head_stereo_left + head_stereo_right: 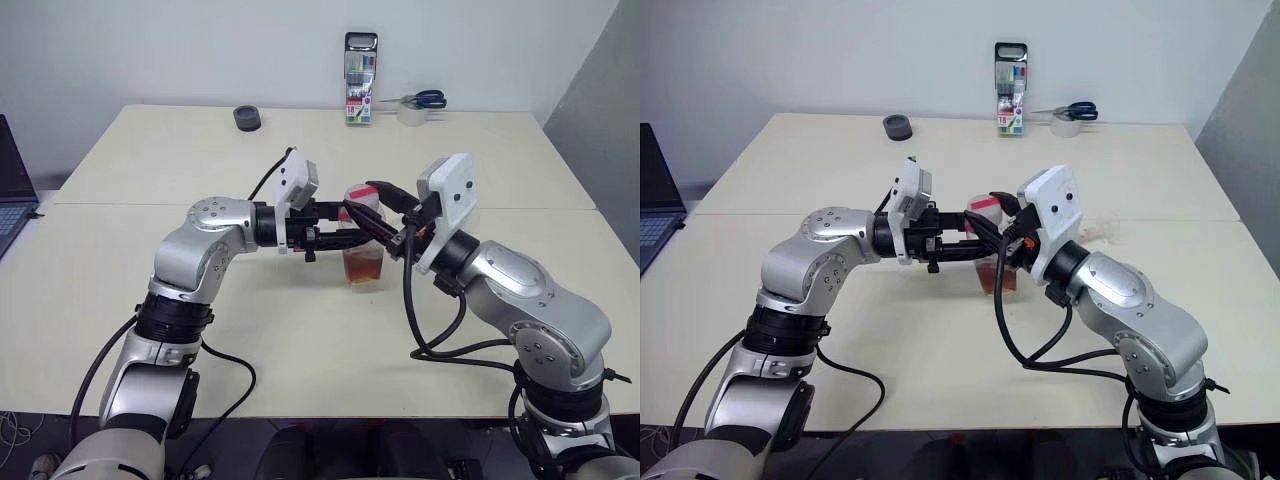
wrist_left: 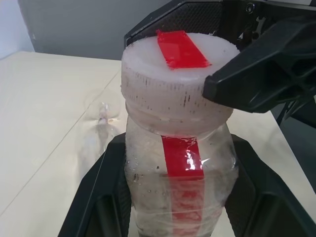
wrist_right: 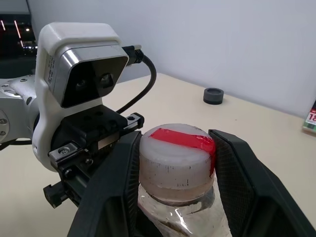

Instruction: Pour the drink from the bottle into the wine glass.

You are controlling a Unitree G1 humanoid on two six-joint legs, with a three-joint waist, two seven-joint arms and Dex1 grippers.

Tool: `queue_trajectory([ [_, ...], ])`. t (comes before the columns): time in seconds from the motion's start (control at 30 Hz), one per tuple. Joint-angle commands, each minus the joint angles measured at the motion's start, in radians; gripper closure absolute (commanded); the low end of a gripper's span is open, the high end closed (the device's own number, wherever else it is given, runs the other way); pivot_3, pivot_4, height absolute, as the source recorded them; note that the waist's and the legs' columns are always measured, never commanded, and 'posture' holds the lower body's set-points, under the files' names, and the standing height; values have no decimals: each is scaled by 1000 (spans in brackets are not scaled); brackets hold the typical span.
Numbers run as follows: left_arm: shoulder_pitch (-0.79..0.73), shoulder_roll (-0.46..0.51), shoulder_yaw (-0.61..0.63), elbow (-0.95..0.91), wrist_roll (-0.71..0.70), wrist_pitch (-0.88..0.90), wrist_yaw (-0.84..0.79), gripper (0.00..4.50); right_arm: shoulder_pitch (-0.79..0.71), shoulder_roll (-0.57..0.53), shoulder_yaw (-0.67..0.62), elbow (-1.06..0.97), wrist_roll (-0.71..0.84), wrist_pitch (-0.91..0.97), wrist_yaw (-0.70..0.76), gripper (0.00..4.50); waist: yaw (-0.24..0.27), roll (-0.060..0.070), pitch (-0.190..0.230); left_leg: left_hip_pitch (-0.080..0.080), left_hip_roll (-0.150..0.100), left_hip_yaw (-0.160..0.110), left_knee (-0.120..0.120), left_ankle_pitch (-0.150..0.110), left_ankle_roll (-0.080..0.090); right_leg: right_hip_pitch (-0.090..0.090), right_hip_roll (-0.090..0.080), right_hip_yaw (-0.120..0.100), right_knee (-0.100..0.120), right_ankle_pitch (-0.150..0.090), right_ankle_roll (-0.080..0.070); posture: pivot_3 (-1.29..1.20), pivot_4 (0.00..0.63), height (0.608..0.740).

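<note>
In the left eye view, the bottle (image 1: 363, 240) stood upright near the middle of the pale table (image 1: 150, 160), the drink (image 1: 363, 266) filling its lower part. The left gripper (image 1: 345, 238) reached in from the left and was clamped on the bottle's body. The right gripper (image 1: 385, 205) came from the right, its fingers at the cap (image 1: 360, 195). Along the far edge stood a marker case (image 1: 360, 78), with scissors (image 1: 425, 99) and a roll of tape (image 1: 412, 115) to its right and a small black round object (image 1: 247, 118) to its left. A laptop (image 1: 12, 190) showed at the far left.

The right eye view showed the same layout, with the wine glass (image 1: 1098, 232) just behind the right arm, to the right of the bottle.

In the left wrist view, the left gripper's fingers (image 2: 103, 192) pressed both sides of the bottle (image 2: 180, 187), while the right gripper's fingers (image 2: 266, 74) flanked the cap (image 2: 175, 84). The wine glass (image 2: 101, 128) lay on its side beyond on the table.

In the right wrist view, the right gripper's fingers (image 3: 118, 182) stood either side of the cap (image 3: 177, 158), close against it; whether they squeezed it I could not tell.
</note>
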Motion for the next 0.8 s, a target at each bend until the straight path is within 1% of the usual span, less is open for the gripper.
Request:
queue_trajectory([
  [0.03, -4, 26, 7, -96, -50, 8, -57, 2444, -7, -39, -56, -3, 48, -30, 97, 2692, 0, 0, 0, 0, 0, 0, 0, 0, 0, 0, 0, 0, 0, 0, 0, 0, 150, 740],
  [0.1, -3, 37, 7, -112, -67, 21, -80, 2444, -15, -65, -79, 15, 89, -30, 158, 2692, 0, 0, 0, 0, 0, 0, 0, 0, 0, 0, 0, 0, 0, 0, 0, 0, 150, 740],
  [0.17, 4, 73, 4, -164, -111, 46, -145, 2444, -65, -159, -118, 80, 179, -20, 347, 2692, -1, 1, 1, 0, 0, 0, 0, 0, 0, 0, 0, 0, 0, 0, 0, 0, 150, 740],
  [0.23, 10, 94, -1, -189, -131, 52, -188, 2444, -123, -219, -119, 172, 203, -31, 470, 2692, -1, 1, 1, 0, 0, 0, 0, -1, 1, 0, 0, 0, 0, 0, 0, 0, 150, 740],
  [0.37, 7, 100, 1, -173, -124, 34, -196, 2444, -197, -254, -104, 277, 170, -73, 542, 2692, -1, 1, 1, 1, 0, 0, 0, -2, 4, 1, 1, 0, 0, 0, 0, 0, 150, 740],
  [0.43, 8, 99, 4, -164, -111, 25, -185, 2444, -199, -262, -120, 283, 175, -67, 541, 1953, 1, 1, 1, 1, 0, 0, 0, -2, 4, 1, 1, 0, 0, 0, 0, 0, 150, 740],
  [0.47, 11, 98, 6, -159, -103, 18, -175, 2444, -186, -272, -135, 268, 190, -55, 540, 1652, 1, 1, 1, 0, 0, 0, 0, -2, 4, 1, 0, 0, 0, 0, 0, 0, 150, 740],
  [0.53, 26, 86, 12, -148, -79, 8, -130, 2444, -132, -303, -182, 201, 245, -9, 522, 935, 3, 1, 1, 0, 0, 0, 0, -2, 3, 1, 0, 0, -1, 0, 0, 0, 150, 740],
  [0.6, 44, 82, 20, -143, -65, 2, -92, 2444, -75, -316, -244, 121, 323, 50, 447, 193, 8, 1, 1, -1, 0, -1, 0, -2, 3, 1, 0, -1, -2, 0, 0, 0, 150, 740],
  [0.63, 50, 82, 25, -139, -62, 7, -76, 2444, -41, -322, -267, 71, 351, 68, 409, 38, 8, 1, 1, -1, 0, -1, 0, -2, 3, 1, -1, -1, -2, 0, 0, 0, 150, 740],
  [0.7, 60, 85, 29, -134, -55, 9, -53, 2444, 12, -326, -296, -5, 385, 89, 340, 38, 7, 0, 1, -1, 0, -1, 0, -1, 1, 1, -1, -1, -2, 0, 0, 0, 150, 740],
  [0.8, 78, 87, 32, -110, -38, 6, -20, 2444, 74, -281, -283, -88, 378, 87, 213, 38, 1, 0, 1, 0, 0, -1, 0, -2, 4, 1, 0, 0, 0, 0, 0, 0, 150, 740],
])
